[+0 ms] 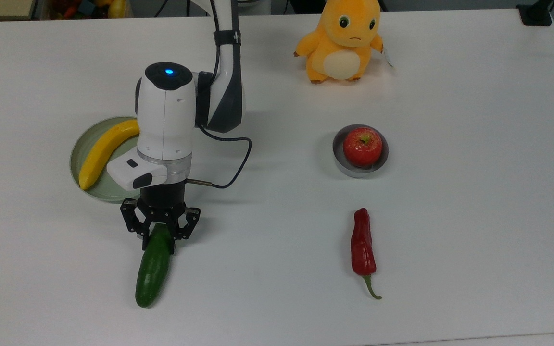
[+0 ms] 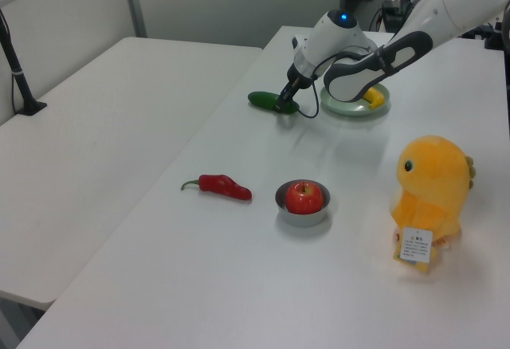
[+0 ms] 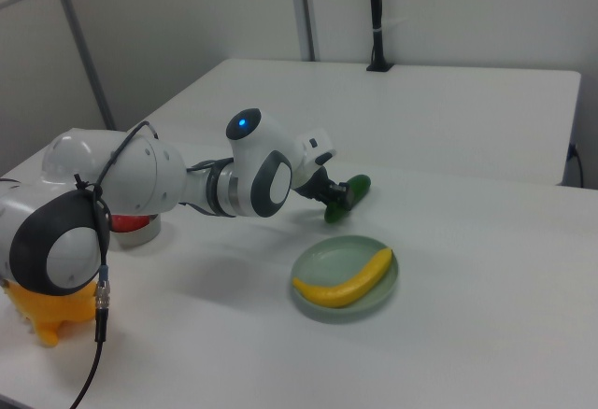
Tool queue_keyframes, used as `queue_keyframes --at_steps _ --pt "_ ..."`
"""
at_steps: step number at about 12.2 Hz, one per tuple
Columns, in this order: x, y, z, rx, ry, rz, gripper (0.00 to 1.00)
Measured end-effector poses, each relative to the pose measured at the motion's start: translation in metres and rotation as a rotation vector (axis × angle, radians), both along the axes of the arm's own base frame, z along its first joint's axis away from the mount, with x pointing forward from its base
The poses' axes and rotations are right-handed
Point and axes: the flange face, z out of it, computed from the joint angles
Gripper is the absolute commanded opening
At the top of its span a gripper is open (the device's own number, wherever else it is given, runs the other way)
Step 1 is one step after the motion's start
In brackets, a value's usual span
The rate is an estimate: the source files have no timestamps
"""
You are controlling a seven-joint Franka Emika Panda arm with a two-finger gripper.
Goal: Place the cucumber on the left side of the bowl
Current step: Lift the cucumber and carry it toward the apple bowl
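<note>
Nearest the top view's lower edge, the cucumber (image 1: 153, 269) lies flat on the white worktop (image 1: 474, 192), its far end clamped between the fingers of the claw (image 1: 159, 235). Red chili pepper (image 1: 363, 247) lies well off toward the top view's right. Further back, a banana (image 1: 102, 151) sits on the green plate (image 1: 81, 149), and the bowl (image 1: 359, 163) holds an apple (image 1: 362, 146). Orange plush toy (image 1: 342, 38) stands farthest.
</note>
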Motion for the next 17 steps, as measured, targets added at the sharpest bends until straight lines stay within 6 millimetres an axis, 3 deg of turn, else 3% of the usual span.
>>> queue_keyframes --at_steps 3,6,10,13,15,17 --pt "0.0 0.003 0.024 0.0 -0.029 0.003 0.0" --pt "-0.008 0.028 0.084 0.019 -0.032 0.006 0.0" --pt "-0.033 0.108 0.162 0.067 0.035 0.014 0.0" --pt "-0.066 0.18 0.206 0.08 0.097 0.082 0.0" --pt "-0.088 0.23 0.218 0.104 0.133 0.117 0.0" --pt "-0.103 0.269 0.216 0.117 0.168 0.152 0.0"
